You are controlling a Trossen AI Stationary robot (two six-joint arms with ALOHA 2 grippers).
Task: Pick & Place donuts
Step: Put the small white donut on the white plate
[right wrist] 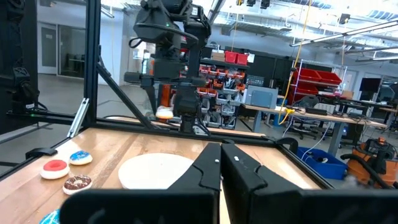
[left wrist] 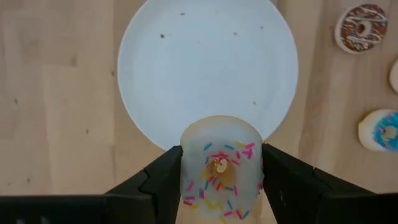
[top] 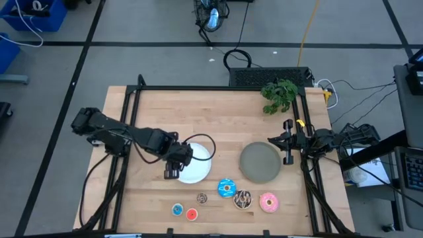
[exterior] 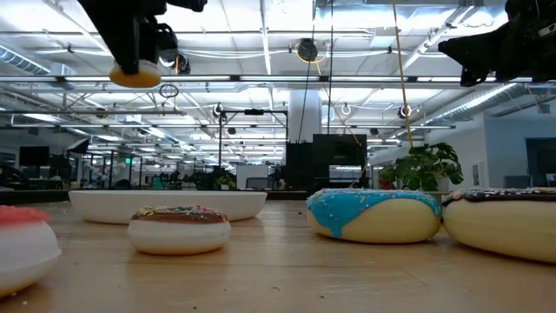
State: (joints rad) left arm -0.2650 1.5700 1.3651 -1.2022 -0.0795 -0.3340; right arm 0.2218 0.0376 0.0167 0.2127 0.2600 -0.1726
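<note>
Your left gripper [left wrist: 221, 186] has its jaws clamped on a small white-pink donut [left wrist: 221, 165] with coloured sprinkles, one dark finger on each side. In the low view the donut hangs well above the worktop [top: 225, 106]. In the high view the left gripper [top: 173, 168] sits at the white plate [top: 198, 165], over the plate's edge toward the worktop's left side.

Your right gripper [top: 288, 142] waits at the right edge of the worktop, just beside the grey plate [top: 259, 162]. Its jaws are closed together with nothing between them, per the right wrist view [right wrist: 221, 163].

Along the front edge of the worktop lie the other donuts: a small blue donut [top: 177, 209], a small red donut [top: 192, 213], a small brown donut [top: 202, 197], a larger blue donut [top: 227, 188], a dark chocolate sprinkled donut [top: 242, 199], and a pink donut [top: 269, 202]. The large blue and chocolate ones are close; you cannot tell whether they touch.

A green plant [top: 279, 94] stands near the back right corner.
</note>
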